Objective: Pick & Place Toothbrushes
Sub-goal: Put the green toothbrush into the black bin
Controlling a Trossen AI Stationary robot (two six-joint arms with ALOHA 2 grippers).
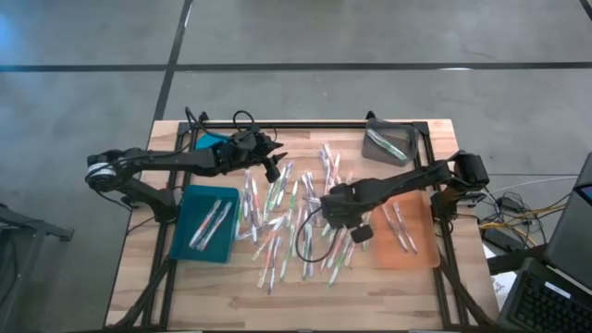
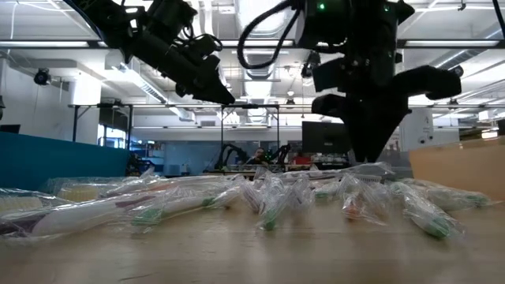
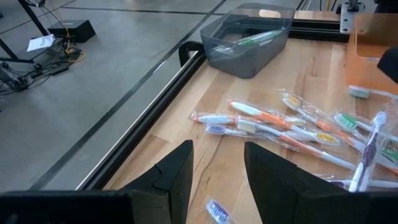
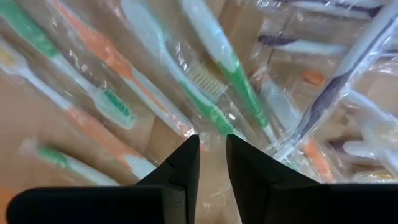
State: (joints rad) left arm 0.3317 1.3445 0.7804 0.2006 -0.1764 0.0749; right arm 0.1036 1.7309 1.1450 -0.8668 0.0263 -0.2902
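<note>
Many plastic-wrapped toothbrushes (image 1: 296, 217) lie loose in a pile on the middle of the wooden table (image 1: 139, 277). My right gripper (image 4: 213, 146) points straight down into the pile (image 2: 268, 197). Its fingers are open by a narrow gap, with the tips at a green-handled toothbrush (image 4: 217, 81). My left gripper (image 3: 217, 162) hangs open in the air over the pile's far left part (image 1: 276, 150). It points level toward the table's right, with nothing between its fingers. My right gripper comes at the green-handled toothbrush's clear wrapper (image 4: 239, 134) from above, fingers pointing down. The toothbrush lies flat among the others. I cannot tell whether the fingertips touch the wrapper.
A teal tray (image 1: 190, 242) at the left holds a few toothbrushes. An orange tray (image 1: 421, 250) at the right holds some too. A grey bin (image 1: 372, 146) at the far right holds a green one. A black frame (image 1: 305, 123) runs along the table's far edge.
</note>
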